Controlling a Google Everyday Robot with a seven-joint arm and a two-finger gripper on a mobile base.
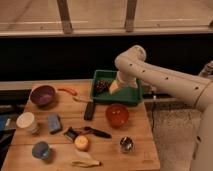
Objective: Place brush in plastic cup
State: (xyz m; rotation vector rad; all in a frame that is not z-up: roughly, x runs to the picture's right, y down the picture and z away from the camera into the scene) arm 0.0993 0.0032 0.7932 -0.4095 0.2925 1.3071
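While brush (89,131) lies untouched on table (130,160), gripper (116,86) hangs over green tray (131,100), jaws apart, empty. Step: approach. Next, likely: reach to brush handle, grasp, carry to plastic cup (41,149).

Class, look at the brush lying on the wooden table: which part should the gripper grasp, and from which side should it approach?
Grasp the brush by its slim black handle, mid-length, coming straight down with jaws across it: it lies flat, and an orange-yellow fruit crowds its near side. The gripper, open, hangs over the green tray.
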